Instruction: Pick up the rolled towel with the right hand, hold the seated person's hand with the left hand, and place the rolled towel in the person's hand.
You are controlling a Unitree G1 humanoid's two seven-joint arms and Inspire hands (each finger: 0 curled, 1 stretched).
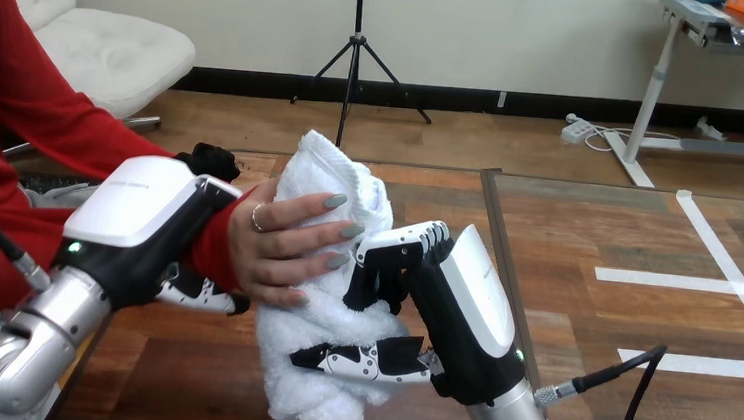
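Observation:
A white rolled towel (323, 337) stands upright above the table at centre. The person's hand (285, 248) comes in from the left and wraps its fingers over the towel's upper part. My right hand (431, 305) is on the towel's right side, fingers curled against its middle and thumb pressed into its lower part. My left hand (146, 227) sits at the person's wrist, its white back turned to the camera and fingers curled under the red-sleeved wrist.
The wooden table (583, 287) stretches to the right with white tape lines (703, 281) on it. A seam runs down the table just right of my right hand. The person's red-sleeved arm (45, 104) fills the left side.

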